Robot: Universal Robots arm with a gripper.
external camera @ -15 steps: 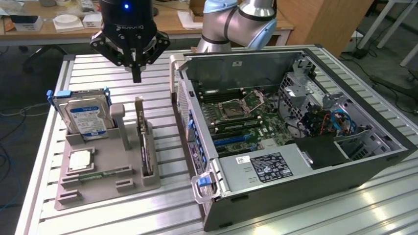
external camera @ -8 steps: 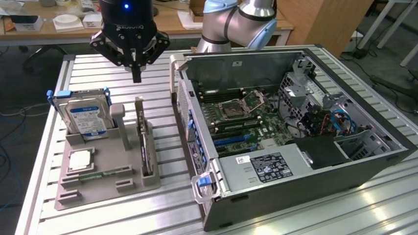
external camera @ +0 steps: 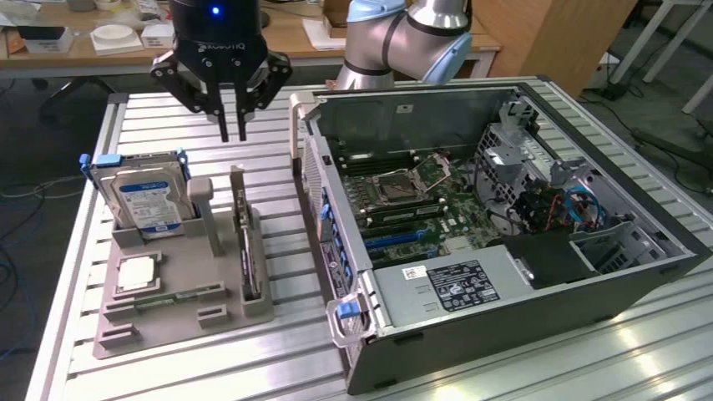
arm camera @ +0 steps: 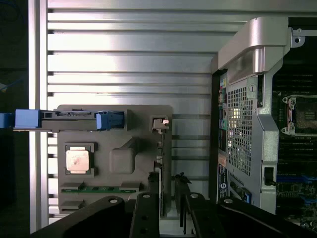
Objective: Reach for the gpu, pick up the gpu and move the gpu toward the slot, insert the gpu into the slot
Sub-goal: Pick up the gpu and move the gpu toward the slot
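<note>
Black end effector [external camera: 233,136] high over the slatted aluminium bench [external camera: 279,359], above the grey fixture [external camera: 123,334]. Fingers parted a little, gripping nothing, clear air all round the tips.

Well below, the gpu [external camera: 247,259] upright on its long edge in a groove of the fixture, silver bracket end farthest from the exterior camera. Untouched; top edge free, open air above it. Seen from the wrist, thin top edge of the card close to the line of the gap between the fingers.

Toward the exterior view's left of the card: a grey post just beside it, then the blue-labelled hard drive [external camera: 145,196] standing in its own pocket. Nearer the camera in the same fixture, a square processor chip [external camera: 136,273] lying flat and a green memory stick [external camera: 184,294] standing on its long edge, both lower than the card.

Toward the exterior view's right: a narrow strip of bare bench, then the perforated wall of the computer case [external camera: 502,334]. Case on its side, open face up, metal rim all round the motherboard. Blue slot [external camera: 392,239] down inside, near that wall, with cables and a drive cage farther right.
</note>
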